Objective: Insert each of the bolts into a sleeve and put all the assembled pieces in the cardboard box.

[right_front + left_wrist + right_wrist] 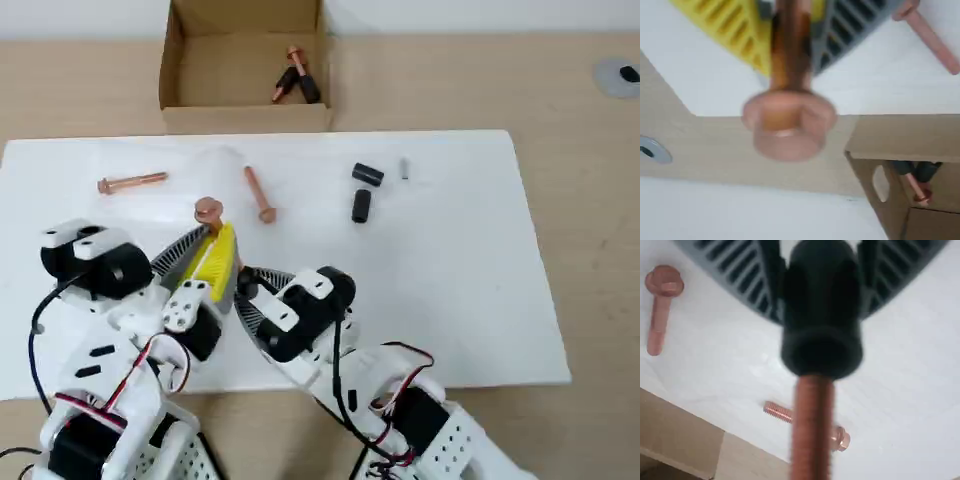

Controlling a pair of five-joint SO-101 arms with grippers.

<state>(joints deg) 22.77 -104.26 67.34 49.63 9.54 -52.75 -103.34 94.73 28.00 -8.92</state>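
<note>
Now left gripper (205, 250) clamps a bolt (208, 210), tip just outside the sleeve (822, 315) right gripper (248, 285) pinches.

white mat (450, 300) on wooden table (580, 120)

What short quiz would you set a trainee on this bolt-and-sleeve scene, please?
1. Multiple choice: what does the left gripper hold? A) a black sleeve B) a copper bolt C) nothing
2. True or false: the cardboard box is empty.
3. Count: how many loose black sleeves lie on the white mat?

Key: 1 is B. 2 is false: two assembled pieces lie inside. 3 is two.
</note>
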